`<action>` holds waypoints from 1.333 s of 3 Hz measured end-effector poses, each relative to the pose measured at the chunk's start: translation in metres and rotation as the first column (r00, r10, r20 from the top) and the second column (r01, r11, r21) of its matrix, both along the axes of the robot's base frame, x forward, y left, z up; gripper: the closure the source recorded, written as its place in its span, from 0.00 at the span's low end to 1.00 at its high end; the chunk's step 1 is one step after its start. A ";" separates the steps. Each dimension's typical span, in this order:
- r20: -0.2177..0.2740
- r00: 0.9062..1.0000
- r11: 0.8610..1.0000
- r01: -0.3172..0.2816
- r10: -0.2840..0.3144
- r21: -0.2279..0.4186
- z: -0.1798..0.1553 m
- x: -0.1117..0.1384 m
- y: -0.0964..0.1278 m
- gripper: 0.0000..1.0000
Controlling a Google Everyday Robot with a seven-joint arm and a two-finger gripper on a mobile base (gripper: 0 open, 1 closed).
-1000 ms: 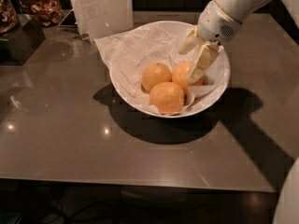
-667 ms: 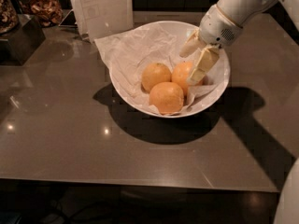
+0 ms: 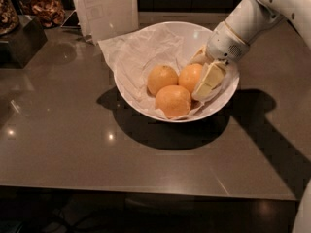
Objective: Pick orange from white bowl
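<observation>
The white bowl (image 3: 146,106) stands in the middle of the grey table, lined with crumpled white paper (image 3: 141,57). Three oranges lie in it. The deeper, glossy orange (image 3: 187,75) is the right one, beside a paler one (image 3: 162,79) and a larger dull one (image 3: 173,101) in front. My gripper (image 3: 201,70) reaches into the bowl from the right and is open. Its near finger (image 3: 209,80) covers the right edge of the deep orange, and the far finger (image 3: 198,57) is just behind the fruit.
A white paper stand (image 3: 109,8) is behind the bowl. A dark box (image 3: 22,40) and jars of snacks (image 3: 41,6) are at the back left. The table's front edge (image 3: 146,191) runs across below. My white arm (image 3: 252,18) comes in from the upper right.
The gripper has dropped slightly lower into the bowl beside the right orange. The oranges and the bowl have not moved.
</observation>
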State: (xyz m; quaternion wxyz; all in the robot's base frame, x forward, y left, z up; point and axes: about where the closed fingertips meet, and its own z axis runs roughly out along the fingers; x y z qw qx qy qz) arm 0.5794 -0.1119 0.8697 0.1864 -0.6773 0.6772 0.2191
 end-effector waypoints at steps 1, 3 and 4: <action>-0.019 1.000 1.000 0.001 -0.001 0.027 -0.010 0.000 0.003 0.27; 0.033 0.998 0.998 0.048 -0.049 0.044 0.005 -0.001 0.002 0.69; 0.098 0.991 0.994 0.086 -0.092 0.066 0.029 -0.006 0.000 0.92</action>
